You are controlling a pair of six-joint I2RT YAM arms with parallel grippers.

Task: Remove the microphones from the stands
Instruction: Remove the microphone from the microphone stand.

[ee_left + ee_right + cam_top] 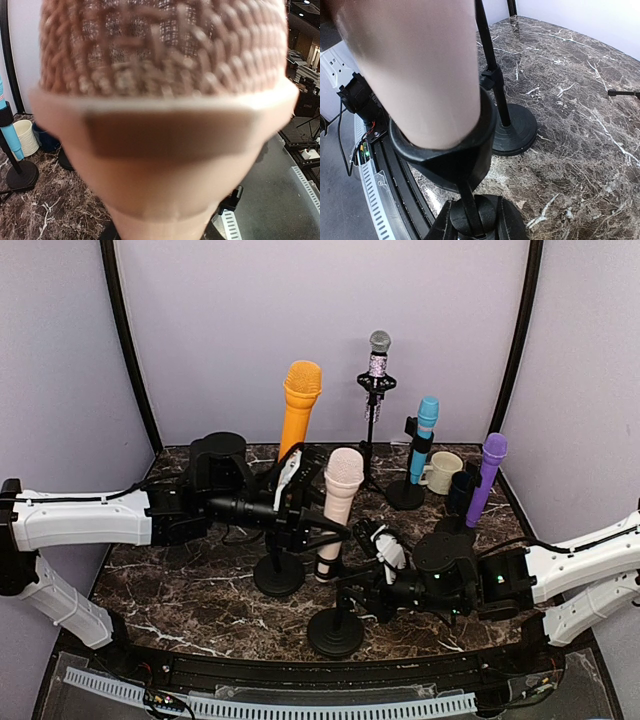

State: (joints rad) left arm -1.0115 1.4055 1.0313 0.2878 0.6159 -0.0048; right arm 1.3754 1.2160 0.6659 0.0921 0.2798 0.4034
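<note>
The pink microphone [340, 495] stands nearly upright, its lower end seated in the black clip [452, 155] of a round-based stand [335, 632]. My left gripper [311, 524] reaches in from the left and is shut on the microphone's body below the head. In the left wrist view the mesh head [160, 45] fills the upper part of the frame and my fingertips show at the bottom edge. My right gripper [356, 594] comes from the right, low down. In the right wrist view its fingers [439, 227] are shut on the stand's joint [472, 217] just under the clip.
An orange microphone [298, 405] on its own stand [278, 575] rises just behind; its base [514, 132] sits close by. Farther back are a silver microphone [378, 360], a blue one [425, 435], a purple one [487, 478], a cream mug [442, 472] and a dark cup [462, 490].
</note>
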